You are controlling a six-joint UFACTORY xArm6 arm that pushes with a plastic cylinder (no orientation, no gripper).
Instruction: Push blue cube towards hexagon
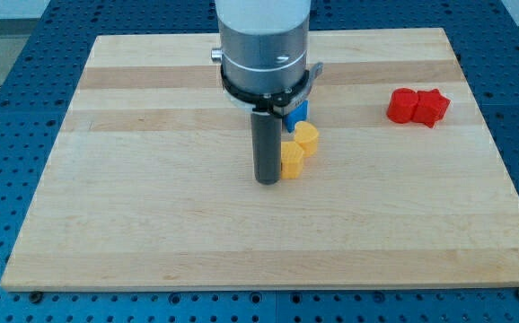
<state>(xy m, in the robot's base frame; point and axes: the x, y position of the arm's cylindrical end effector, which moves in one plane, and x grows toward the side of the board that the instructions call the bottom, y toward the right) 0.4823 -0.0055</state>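
The blue cube (297, 114) sits near the board's middle, partly hidden behind the arm's silver body. A yellow heart-shaped block (306, 137) touches its lower edge. A second yellow block (292, 160) lies just below-left of that one, touching it. My tip (268, 182) rests on the board just left of the lower yellow block, close against it. The rod stands below-left of the blue cube, apart from it.
Two red blocks (403, 106) (432, 107) sit side by side, touching, at the board's upper right. The wooden board (152, 206) lies on a blue perforated table. The arm's silver body (263, 49) hangs over the board's top middle.
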